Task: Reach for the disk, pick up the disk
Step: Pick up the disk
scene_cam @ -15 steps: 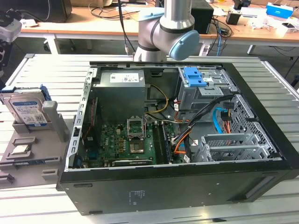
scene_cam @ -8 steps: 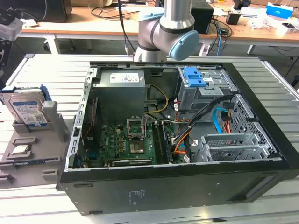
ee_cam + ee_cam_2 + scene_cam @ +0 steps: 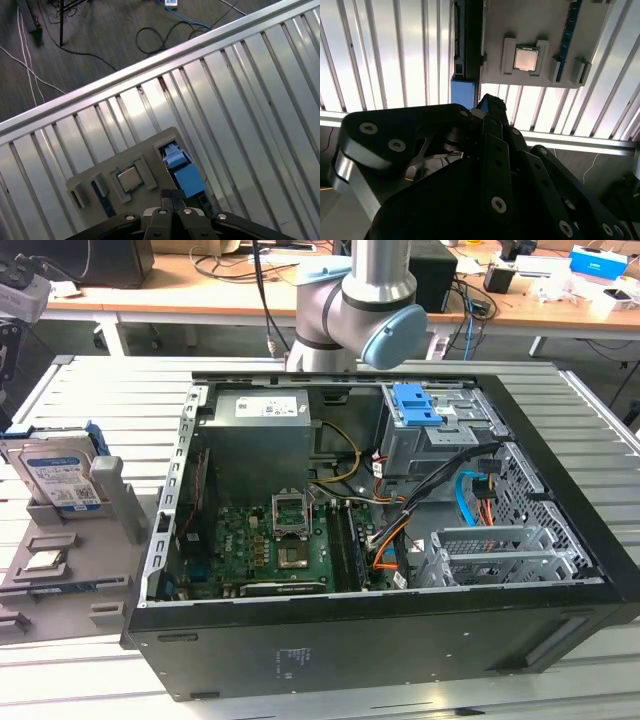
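Exterior view shows the disk [image 3: 58, 478] standing on edge in a grey holder [image 3: 118, 502] on the table [image 3: 100, 390] at the exterior view's left, top edge free for gripping, while in the first wrist view the claw [image 3: 172, 196], clenched and empty, hangs above it.

Disk [image 3: 62, 480] in holder [image 3: 112, 508], exterior view's left of PC case [image 3: 350, 650]

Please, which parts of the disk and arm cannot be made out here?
Exterior view: the disk has its lower edge and one corner hidden by the grey holder.
First wrist view: the disk stands edge-on, so its label is hidden; the gripper covers its near end.
Exterior view: the arm is cut off by the top edge.
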